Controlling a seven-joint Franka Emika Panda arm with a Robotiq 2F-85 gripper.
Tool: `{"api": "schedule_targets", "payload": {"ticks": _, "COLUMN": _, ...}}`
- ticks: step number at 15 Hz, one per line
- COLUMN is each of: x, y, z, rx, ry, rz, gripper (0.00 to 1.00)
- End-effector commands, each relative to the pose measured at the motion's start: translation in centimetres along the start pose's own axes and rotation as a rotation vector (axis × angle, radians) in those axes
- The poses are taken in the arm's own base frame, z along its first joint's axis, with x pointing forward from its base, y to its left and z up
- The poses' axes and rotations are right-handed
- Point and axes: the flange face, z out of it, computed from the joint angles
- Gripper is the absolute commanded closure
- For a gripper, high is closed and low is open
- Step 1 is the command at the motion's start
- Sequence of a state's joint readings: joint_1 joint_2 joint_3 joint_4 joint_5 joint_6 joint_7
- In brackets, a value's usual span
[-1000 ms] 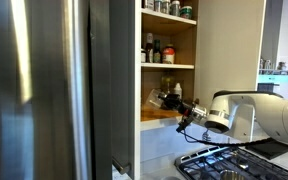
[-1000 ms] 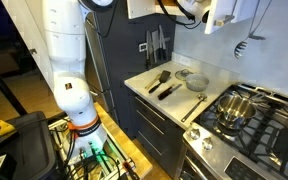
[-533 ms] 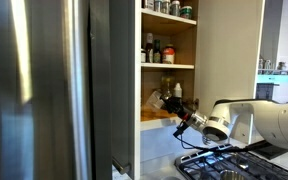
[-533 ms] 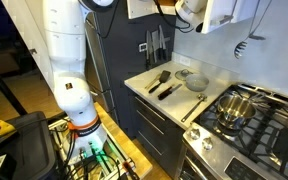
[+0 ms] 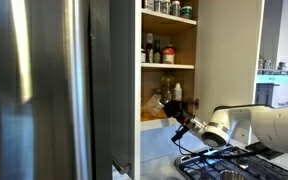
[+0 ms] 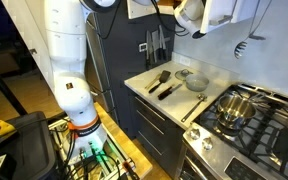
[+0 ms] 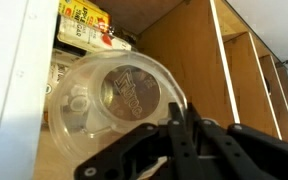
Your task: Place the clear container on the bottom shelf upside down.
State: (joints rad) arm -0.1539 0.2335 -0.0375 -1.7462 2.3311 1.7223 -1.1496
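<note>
The clear container [image 7: 109,108] is a round tub of see-through plastic with a wide rim and a smaller embossed disc at its centre. In the wrist view it is turned so that this round face points at the camera. I cannot tell whether the open mouth or the base is nearer to me.

My gripper [image 7: 181,120] comes in from the lower right of that view. Its dark fingers [image 7: 199,135] are drawn nearly together on the container's rim at the right-hand edge, pinching the wall between them. The body of the container extends to the left of and beyond the fingertips.

In an exterior view the gripper [image 5: 180,119] is at the open front of the cabinet [image 5: 216,40], level with the bottom shelf [image 5: 154,121]. The container [image 5: 163,104] is just inside the opening. Whether it touches the shelf board cannot be determined. Labelled jars [image 7: 84,22] stand behind it.
</note>
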Motion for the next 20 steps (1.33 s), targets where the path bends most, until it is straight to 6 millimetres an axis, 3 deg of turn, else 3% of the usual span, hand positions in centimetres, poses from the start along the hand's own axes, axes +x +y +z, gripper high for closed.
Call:
{"api": "schedule_targets", "payload": {"ticks": 1, "x": 0.1, "y": -0.1, "z": 0.1, "rx": 0.001, "ry": -0.001, "rz": -0.001, "gripper": 0.91}}
{"api": "schedule_targets", "payload": {"ticks": 2, "x": 0.2, "y": -0.1, "z": 0.1, "rx": 0.002, "ry": -0.001, "rz": -0.002, "gripper": 0.98}}
{"api": "schedule_targets", "payload": {"ticks": 10, "x": -1.2, "y": 2.2, "z": -1.5, "rx": 0.114, "ry": 0.193, "rz": 0.246, "gripper": 0.98}}
{"api": "schedule_targets", "payload": {"ticks": 16, "x": -0.2, "y": 3.9, "z": -3.6, "rx": 0.225, "ry": 0.228, "rz": 0.342, "gripper": 0.98}}
{"api": "schedule_targets", "payload": {"ticks": 20, "x": -1.8, "y": 4.7, "z": -3.0, "rx": 0.251, "ry": 0.235, "rz": 0.375, "gripper": 0.98}}
